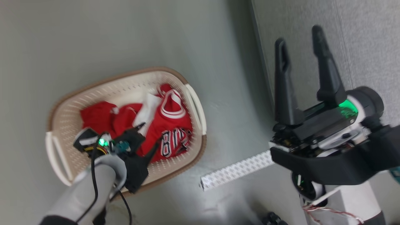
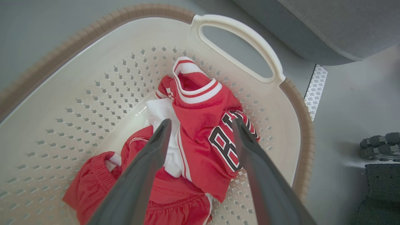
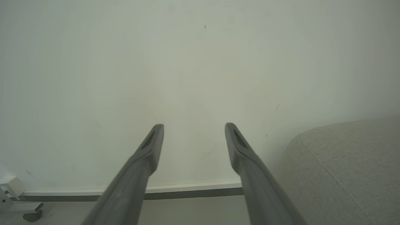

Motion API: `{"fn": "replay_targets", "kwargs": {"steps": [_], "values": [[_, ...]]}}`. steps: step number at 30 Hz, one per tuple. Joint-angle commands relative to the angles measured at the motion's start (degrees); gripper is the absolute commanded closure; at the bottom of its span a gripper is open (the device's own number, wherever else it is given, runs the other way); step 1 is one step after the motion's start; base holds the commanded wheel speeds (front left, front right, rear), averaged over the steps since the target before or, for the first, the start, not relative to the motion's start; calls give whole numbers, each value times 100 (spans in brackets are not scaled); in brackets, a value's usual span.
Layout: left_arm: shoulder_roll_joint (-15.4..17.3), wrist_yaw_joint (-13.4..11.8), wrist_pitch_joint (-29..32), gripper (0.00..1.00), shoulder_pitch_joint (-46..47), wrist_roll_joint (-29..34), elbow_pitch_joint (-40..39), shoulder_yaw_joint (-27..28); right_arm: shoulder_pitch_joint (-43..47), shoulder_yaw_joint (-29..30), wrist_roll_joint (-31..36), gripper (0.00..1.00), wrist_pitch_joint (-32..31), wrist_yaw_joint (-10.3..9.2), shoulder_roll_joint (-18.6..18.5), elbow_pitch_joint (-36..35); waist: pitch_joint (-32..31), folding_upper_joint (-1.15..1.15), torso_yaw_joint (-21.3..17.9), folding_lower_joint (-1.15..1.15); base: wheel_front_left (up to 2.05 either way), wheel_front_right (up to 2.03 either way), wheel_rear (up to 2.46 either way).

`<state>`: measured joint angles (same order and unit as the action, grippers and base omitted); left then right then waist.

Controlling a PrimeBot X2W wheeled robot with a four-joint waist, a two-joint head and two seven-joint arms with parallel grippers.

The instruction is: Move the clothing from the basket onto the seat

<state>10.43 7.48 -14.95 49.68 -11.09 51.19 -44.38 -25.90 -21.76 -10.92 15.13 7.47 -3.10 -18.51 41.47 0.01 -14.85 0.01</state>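
The cream basket [image 1: 64, 115] with a brown rim stands on the floor and holds the red clothing [image 1: 170, 123], a jersey with block lettering on top. My left gripper [image 1: 150, 136] hangs open just over the clothing, its two fingers straddling the jersey without touching it. From the left wrist, the clothing [image 2: 206, 125] lies bunched in the basket [image 2: 78, 93] between the fingers of the left gripper [image 2: 201, 123]. My right gripper [image 1: 298, 36] is raised and open, holding nothing, in front of the grey seat [image 1: 359, 37]. The right gripper [image 3: 193, 126] points at a wall, the seat [image 3: 347, 168] at lower right.
A white patterned strip [image 1: 237, 170] lies on the grey floor between the basket and the seat. Small dark wheels [image 2: 379, 145] of the robot's base show at the right. A pale wall and baseboard [image 3: 187, 189] stand ahead of the right arm.
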Motion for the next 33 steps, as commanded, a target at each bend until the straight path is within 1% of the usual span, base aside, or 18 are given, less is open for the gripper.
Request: {"fn": "replay_targets", "kwargs": {"steps": [1, 8, 15, 18, 27, 28, 29, 30, 33], "values": [[89, -1, -26, 0, 132, -78, 114, -105, -116, 10, -110, 0, 12, 4, 29, -68, 541, -1, -394, -1, 0, 0, 0], [176, 0, -1, 0, 758, -536, 715, -760, -222, 63, -421, 0, 12, 4, 29, -251, 979, -1, -604, -1, 0, 0, 0], [253, 0, 5, 0, 1149, -892, 979, -1322, -307, 58, -628, 0, 12, 4, 29, -360, 1247, -1, -773, -1, 0, 0, 0], [302, -1, 5, 0, 1296, -1000, 1124, -1471, -341, 55, -735, 0, 12, 4, 28, -393, 1337, -1, -847, -1, 0, 0, 0], [131, 0, -10, 0, 1495, -1353, 1321, -1773, -282, 137, -768, 0, 12, 4, 27, -451, 1439, -1, -852, -1, 0, 0, 0], [135, 0, -13, 49, 1515, -1375, 1301, -1790, -286, 143, -763, 0, 12, 4, 27, -444, 1439, -1, -849, -1, 0, 0, 0], [142, 0, -18, 93, 1527, -1422, 1237, -1785, -296, 145, -763, 0, 12, 4, 27, -436, 1437, -1, -847, -1, 0, 0, 0], [125, 0, -21, 100, 1455, -1544, 1186, -1777, -313, 156, -788, 0, 12, 4, 26, -428, 1431, -1, -846, -1, 0, 0, 0], [254, -1, -23, 100, 1482, -1724, 915, -1726, -383, 169, -799, 0, 12, 4, 26, -368, 1404, -1, -816, -1, 0, 0, 0]]}}
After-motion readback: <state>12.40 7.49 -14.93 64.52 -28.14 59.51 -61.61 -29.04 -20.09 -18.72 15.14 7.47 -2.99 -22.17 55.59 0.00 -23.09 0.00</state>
